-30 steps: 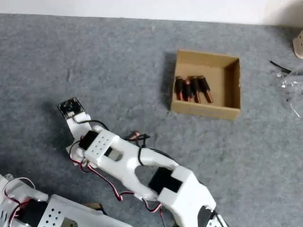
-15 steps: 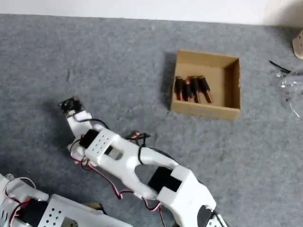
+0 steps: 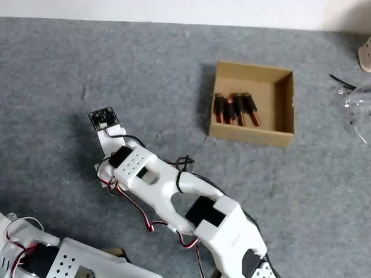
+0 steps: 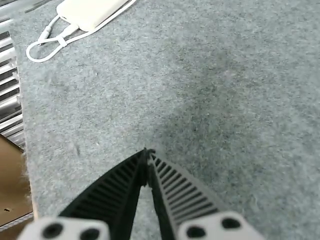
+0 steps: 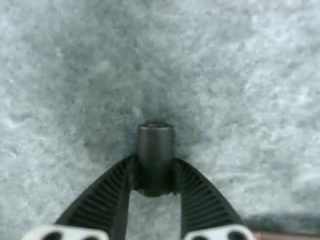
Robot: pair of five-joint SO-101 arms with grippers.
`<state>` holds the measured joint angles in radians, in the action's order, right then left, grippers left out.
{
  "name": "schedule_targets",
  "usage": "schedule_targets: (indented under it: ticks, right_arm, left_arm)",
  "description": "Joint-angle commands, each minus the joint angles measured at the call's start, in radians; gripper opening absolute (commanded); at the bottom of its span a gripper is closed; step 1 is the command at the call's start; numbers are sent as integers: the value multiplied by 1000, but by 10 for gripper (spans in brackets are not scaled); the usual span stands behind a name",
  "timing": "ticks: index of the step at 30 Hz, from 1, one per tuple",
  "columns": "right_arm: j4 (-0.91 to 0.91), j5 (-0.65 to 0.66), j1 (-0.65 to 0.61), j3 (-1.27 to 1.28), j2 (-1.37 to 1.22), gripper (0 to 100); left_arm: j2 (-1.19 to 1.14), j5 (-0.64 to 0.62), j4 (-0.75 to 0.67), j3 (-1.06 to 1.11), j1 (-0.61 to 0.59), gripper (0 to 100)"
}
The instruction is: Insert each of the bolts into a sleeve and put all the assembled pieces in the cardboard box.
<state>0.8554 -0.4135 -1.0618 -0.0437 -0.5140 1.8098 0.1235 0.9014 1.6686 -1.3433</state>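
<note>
My right gripper (image 5: 155, 172) is shut on a black sleeve (image 5: 155, 150), which stands up between the fingers just over the grey mat. A copper-coloured strip, maybe a bolt (image 5: 286, 234), shows at that view's edge. In the high view the right arm (image 3: 142, 171) lies across the mat's middle left and covers its own gripper. The cardboard box (image 3: 249, 135) stands at the back right with several assembled pieces (image 3: 235, 110) side by side inside. My left gripper (image 4: 146, 156) is shut on nothing above bare mat, and its arm (image 3: 35, 255) sits at the front left corner.
A white power bank with a looped cable (image 4: 90, 11) lies near the mat's edge in the left wrist view. Clear plastic bits and a black wire (image 3: 352, 95) lie at the far right of the high view. Open mat surrounds the box.
The right arm has swung a little to the right and toward the back. The copper bolt that showed beside its wrist earlier is now under the arm and its cable.
</note>
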Motion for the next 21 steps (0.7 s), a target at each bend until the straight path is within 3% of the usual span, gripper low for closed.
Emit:
schedule_targets:
  ticks: [1,9,21]
  right_arm:
    - [74,-11,8,-61,30,5]
    - [150,-3,93,-84,248,5]
    - [136,-2,423,208,885,5]
  left_arm:
    - [16,3,2,-33,-8,7]
    - [16,3,2,-31,-8,7]
    - [16,3,-3,-5,-7,7]
